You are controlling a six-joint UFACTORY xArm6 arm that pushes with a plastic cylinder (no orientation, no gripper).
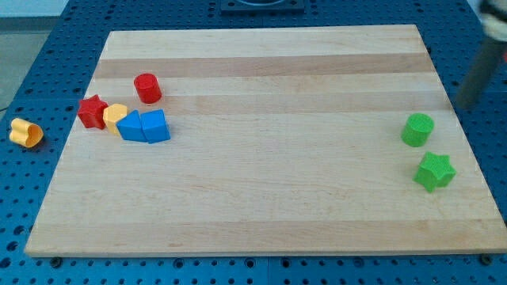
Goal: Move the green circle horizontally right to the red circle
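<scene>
The green circle (pixel 417 129) stands near the board's right edge. The red circle (pixel 147 87) stands far across the board at the upper left. My rod shows blurred at the view's upper right; my tip (pixel 466 105) is up and to the right of the green circle, apart from it, about at the board's right edge.
A green star (pixel 435 172) lies just below the green circle. A red star (pixel 93 112), a yellow block (pixel 115 117) and two blue blocks (pixel 132 127) (pixel 155 127) cluster below the red circle. A yellow block (pixel 26 132) lies off the wooden board (pixel 269 198), at its left.
</scene>
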